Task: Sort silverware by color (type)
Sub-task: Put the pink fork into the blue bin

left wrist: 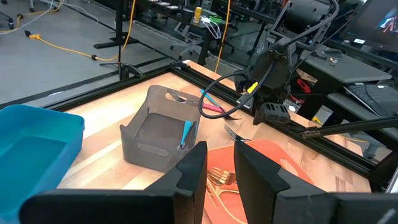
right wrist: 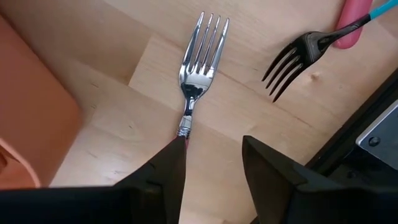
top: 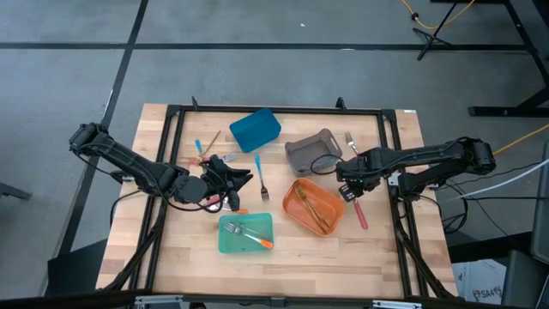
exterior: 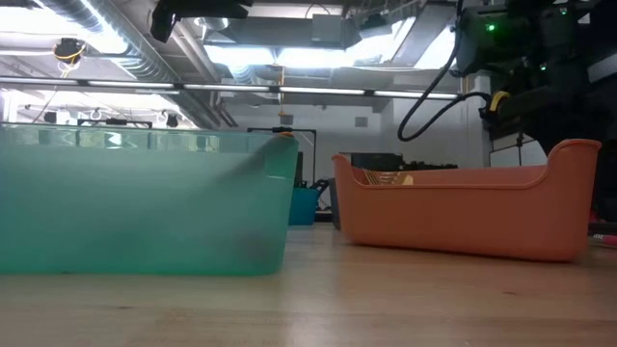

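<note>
- Hovering over a silver-tined fork (right wrist: 198, 74) lying flat on the tabletop (right wrist: 124, 155) beside the orange bin (right wrist: 25, 118), the right hand (right wrist: 214, 165) is open, empty.
- Fork looks light, stiff, slippery; I'd pinch the handle, not the tines.
- Left hand (left wrist: 219, 168) waits open near the teal bin (top: 245, 233).

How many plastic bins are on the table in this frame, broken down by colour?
blue bin: 1
grey bin: 1
orange bin: 1
teal bin: 1
Total: 4
</note>
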